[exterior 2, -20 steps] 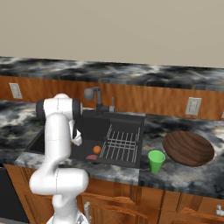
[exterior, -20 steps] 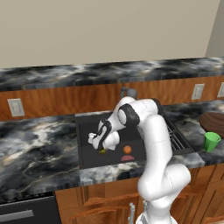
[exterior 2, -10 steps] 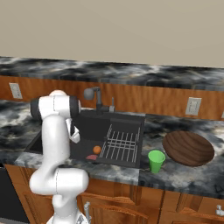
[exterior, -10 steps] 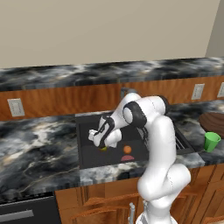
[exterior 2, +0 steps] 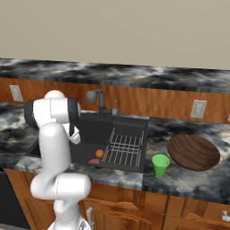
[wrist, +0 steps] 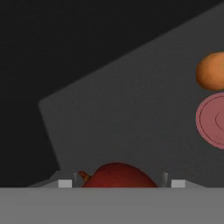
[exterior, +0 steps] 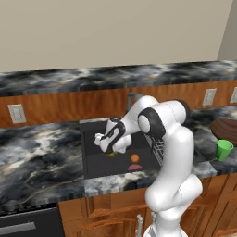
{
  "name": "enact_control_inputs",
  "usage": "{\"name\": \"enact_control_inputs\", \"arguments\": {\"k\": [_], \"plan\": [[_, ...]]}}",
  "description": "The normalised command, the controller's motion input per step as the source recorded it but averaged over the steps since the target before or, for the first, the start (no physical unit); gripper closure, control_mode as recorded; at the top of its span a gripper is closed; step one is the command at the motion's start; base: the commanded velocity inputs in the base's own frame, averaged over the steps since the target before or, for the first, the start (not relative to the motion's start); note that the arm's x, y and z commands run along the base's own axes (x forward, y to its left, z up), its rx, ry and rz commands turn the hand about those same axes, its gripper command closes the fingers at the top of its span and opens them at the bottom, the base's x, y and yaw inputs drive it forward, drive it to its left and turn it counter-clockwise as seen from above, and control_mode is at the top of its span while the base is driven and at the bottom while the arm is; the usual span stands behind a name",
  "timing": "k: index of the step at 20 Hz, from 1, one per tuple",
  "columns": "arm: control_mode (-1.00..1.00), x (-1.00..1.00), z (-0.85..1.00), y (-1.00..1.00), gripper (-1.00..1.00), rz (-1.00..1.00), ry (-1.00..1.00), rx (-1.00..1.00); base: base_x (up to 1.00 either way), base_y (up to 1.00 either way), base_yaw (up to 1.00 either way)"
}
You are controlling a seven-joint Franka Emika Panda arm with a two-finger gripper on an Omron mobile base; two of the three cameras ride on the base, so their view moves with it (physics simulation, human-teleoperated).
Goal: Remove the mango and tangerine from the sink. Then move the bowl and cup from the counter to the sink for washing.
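Note:
The mango [wrist: 117,175], red with a yellow-green underside [exterior: 111,154], sits between my fingertips, and my gripper [wrist: 121,177] is shut on it. The hand [exterior: 109,147] hangs low over the left part of the black sink [exterior: 92,129]. On the sink floor lies the round orange tangerine [exterior: 134,158] [exterior 2: 99,153] [wrist: 212,71], to the right of the hand and apart from it. The wooden bowl [exterior 2: 193,152] rests on the counter right of the sink. The green cup [exterior 2: 160,165] [exterior: 224,149] stands upright in front of the bowl, near the counter's front edge.
A pink drain [wrist: 212,122] [exterior 2: 94,161] lies just beside the tangerine. A wire rack [exterior 2: 126,146] takes up the sink's right side, and a dark faucet [exterior 2: 96,96] stands behind the basin. Marbled counter [exterior: 37,152] stretches left of the sink.
The arm's elbow has swung to the right and risen. The hand with the mango has stayed over the left part of the sink, shifting only slightly.

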Motion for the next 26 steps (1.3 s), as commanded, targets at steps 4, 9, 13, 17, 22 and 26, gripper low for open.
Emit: {"name": "enact_control_inputs", "arguments": {"k": [4,9,13,17,22,26], "plan": [[-1.0,-0.24,0.48,-0.08,1.0,0.0,0.0,0.0,0.0,0.0,0.0],[-1.0,-0.21,0.52,-0.04,1.0,0.0,0.0,0.0,0.0,0.0,0.0],[-1.0,-0.19,0.52,0.0,1.0,0.0,-0.01,0.0,0.0,0.0,0.0],[-1.0,-0.18,0.52,0.0,1.0,0.0,-0.04,0.0,0.0,0.0,0.0],[-1.0,-0.19,0.5,0.01,1.0,0.01,-0.08,0.01,0.0,0.0,0.0],[-1.0,-0.13,0.45,0.1,1.0,0.02,-0.12,0.0,0.0,0.0,0.0]]}}
